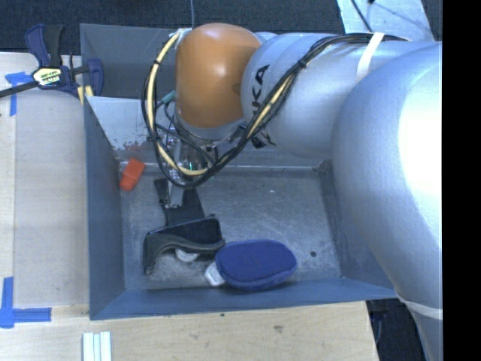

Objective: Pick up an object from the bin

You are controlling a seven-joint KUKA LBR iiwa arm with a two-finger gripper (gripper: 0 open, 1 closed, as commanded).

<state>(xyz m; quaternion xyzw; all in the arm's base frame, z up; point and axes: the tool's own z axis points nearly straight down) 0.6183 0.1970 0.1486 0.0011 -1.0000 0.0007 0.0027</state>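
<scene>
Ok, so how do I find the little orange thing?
Find the grey bin and follow its left wall to the far corner. The small orange block lies there on the floor. It is much smaller and brighter than the black curved piece and blue oval pad in front.

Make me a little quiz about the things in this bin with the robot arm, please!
1. True or false: the blue oval thing lies by the bin wall at the bottom of the view.
2. Which thing lies nearest the gripper? A: the small orange thing. B: the black curved thing. C: the blue oval thing.
3. Fill the gap: the small orange thing lies on the ____ side of the bin in the view.

Key: 1 true. 2 B. 3 left.
</scene>
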